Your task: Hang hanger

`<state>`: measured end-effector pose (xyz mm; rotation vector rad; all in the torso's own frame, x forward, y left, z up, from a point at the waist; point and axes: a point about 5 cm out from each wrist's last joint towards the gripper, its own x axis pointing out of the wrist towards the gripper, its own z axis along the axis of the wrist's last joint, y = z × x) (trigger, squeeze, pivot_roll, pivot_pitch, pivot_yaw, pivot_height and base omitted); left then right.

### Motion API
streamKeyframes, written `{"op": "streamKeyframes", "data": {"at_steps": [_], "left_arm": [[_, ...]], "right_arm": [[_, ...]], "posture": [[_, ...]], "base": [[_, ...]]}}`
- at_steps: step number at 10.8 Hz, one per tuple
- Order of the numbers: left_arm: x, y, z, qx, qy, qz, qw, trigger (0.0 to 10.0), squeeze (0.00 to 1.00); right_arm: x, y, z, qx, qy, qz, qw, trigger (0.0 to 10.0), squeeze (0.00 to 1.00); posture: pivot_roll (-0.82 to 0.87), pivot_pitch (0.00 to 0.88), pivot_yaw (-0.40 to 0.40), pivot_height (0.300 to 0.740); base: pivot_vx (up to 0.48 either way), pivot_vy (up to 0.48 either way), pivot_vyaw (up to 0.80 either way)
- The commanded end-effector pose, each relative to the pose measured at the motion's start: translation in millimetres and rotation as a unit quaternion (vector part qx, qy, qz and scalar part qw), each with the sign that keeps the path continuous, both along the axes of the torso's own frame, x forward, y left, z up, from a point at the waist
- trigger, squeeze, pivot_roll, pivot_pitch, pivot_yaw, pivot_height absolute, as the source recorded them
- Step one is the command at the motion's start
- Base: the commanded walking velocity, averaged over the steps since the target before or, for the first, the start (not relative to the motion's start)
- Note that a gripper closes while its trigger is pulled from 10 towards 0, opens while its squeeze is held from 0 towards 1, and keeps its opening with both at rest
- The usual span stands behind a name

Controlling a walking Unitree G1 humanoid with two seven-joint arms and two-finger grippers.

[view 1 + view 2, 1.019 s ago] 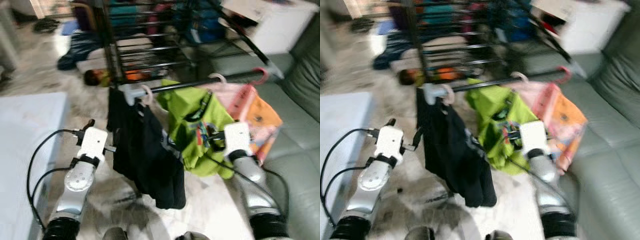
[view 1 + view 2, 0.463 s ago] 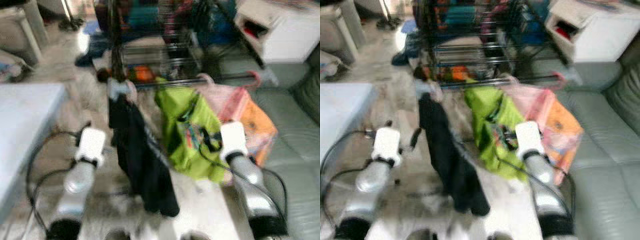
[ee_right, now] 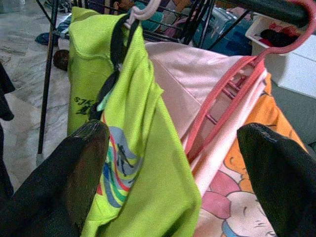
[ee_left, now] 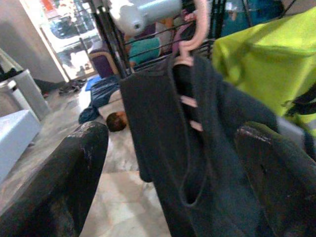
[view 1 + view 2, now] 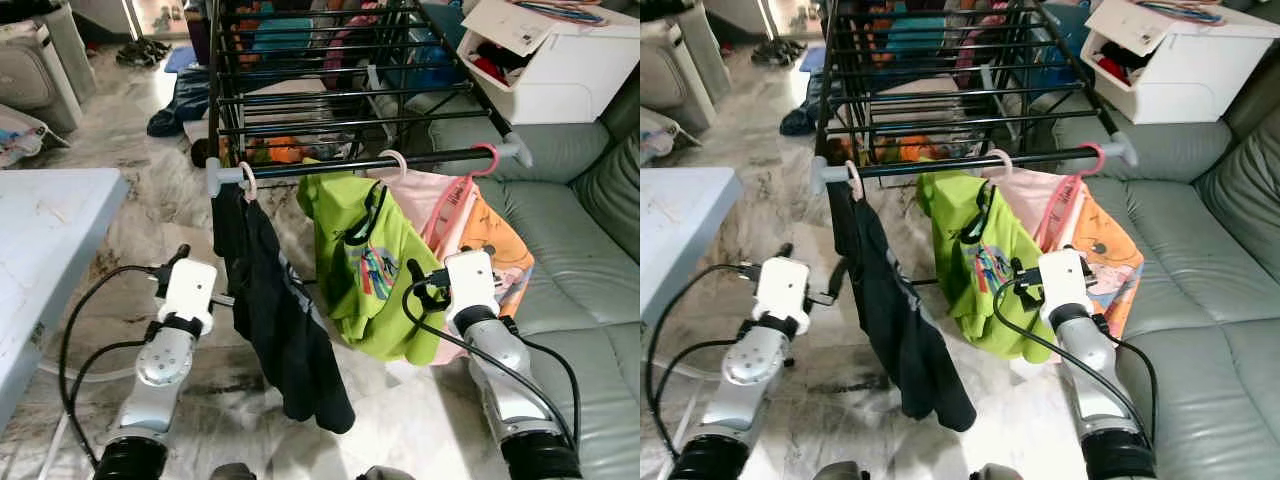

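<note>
Looking down at the drying rack's front rail (image 5: 400, 161), upper middle of frame, with three hangers hooked on it. Black garment (image 5: 275, 310) on a pale pink hanger (image 5: 246, 180) at the rail's left end; lime-green shirt (image 5: 360, 265) on a light hanger (image 5: 392, 160) mid-rail; pink-and-orange garment (image 5: 490, 235) on a red hanger (image 5: 470, 185) near the right end cap.

Left gripper (image 4: 173, 187) released, fingers spread, black garment just ahead between them. Right gripper (image 3: 173, 182) likewise empty and spread, facing the green and pink garments.

My read: hangers already seated, so the step is checking each hook sits fully over the rail, then backing off. Do it well by drawing both arms straight back, no sideways sweep that snags cloth.

Edges: grey sofa (image 5: 580, 250) close at right, white tabletop (image 5: 50, 230) at left. Open marble floor (image 5: 230, 400) lies lower centre, between the arms.
</note>
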<state>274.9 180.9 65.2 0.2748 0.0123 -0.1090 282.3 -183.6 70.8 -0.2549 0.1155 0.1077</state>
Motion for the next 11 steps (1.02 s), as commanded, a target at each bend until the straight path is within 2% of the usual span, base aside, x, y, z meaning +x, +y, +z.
{"op": "streamKeyframes", "data": {"at_steps": [1,3,6,10,11], "left_arm": [[1.2,3.3,0.5,0.001,0.000,0.003,1.000,10.0,0.00],[0.9,3.1,0.0,0.005,0.001,0.000,1.000,10.0,0.00],[1.5,2.5,-0.3,0.005,0.004,-0.001,1.000,10.0,0.00],[-0.3,-1.0,-2.9,0.005,0.011,0.000,1.000,10.0,0.00],[-0.8,-1.1,-3.9,0.008,0.014,0.001,1.000,10.0,0.00]], "right_arm": [[1.5,3.5,4.2,0.005,-0.004,0.012,1.000,10.0,0.00],[1.1,8.4,3.4,0.021,-0.001,0.021,1.000,10.0,0.00],[0.3,5.7,2.8,0.035,0.003,0.025,0.999,10.0,0.00],[-3.0,12.6,2.7,0.051,0.002,0.047,0.998,10.0,0.00],[-3.2,13.9,2.3,0.035,0.001,0.051,0.998,10.0,0.00]], "posture": [[-0.04,0.000,0.001,0.740],[-0.04,0.000,0.004,0.740],[-0.04,0.000,0.007,0.740],[-0.04,0.000,0.003,0.740],[-0.04,0.000,0.001,0.740]], "base": [[0.382,0.000,0.00],[0.411,0.000,0.00],[0.359,0.000,0.00],[0.000,0.000,0.00],[0.000,0.000,0.00]]}}
